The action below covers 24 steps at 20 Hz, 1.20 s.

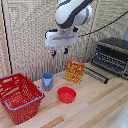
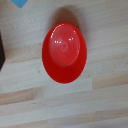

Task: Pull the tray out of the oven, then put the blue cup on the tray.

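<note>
Tool (image 1: 59, 51) hangs high over the worktop (image 1: 95, 107), fingers spread, gripping nothing. Blue cup (image 1: 47, 81) sits between the red basket (image 1: 19, 96) and red bowl (image 1: 66, 94). Oven door is folded down open.

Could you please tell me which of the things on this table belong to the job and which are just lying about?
Belong to the job: oven, tray, blue cup, gripper.

Just lying about: red bowl, red basket, yellow box.
</note>
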Available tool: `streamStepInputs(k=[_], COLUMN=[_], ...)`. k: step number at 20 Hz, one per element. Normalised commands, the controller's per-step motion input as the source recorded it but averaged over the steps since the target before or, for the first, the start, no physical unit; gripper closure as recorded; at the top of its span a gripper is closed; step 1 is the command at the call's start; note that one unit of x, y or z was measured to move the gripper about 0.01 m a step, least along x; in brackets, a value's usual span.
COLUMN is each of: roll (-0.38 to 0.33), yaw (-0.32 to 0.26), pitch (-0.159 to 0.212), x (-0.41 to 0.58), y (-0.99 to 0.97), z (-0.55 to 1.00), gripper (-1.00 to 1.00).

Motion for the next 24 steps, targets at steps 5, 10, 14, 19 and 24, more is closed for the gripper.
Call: streamStepInputs(k=[5,10,14,19,24], roll=[-0.366,-0.375,-0.375,-0.375,-0.370], yaw=[0.064,0.079,0.084,0.079,0.071], pitch=[0.021,0.017,0.013,0.000,0.000], x=[0.000,-0.037,-0.060,-0.061,-0.043], y=[-0.10,-0.16,-0.18,-0.30,-0.38], z=[0.00,0.00,0.00,0.00,-0.01], gripper=[-1.00,-1.00,-1.00,-1.00,-1.00])
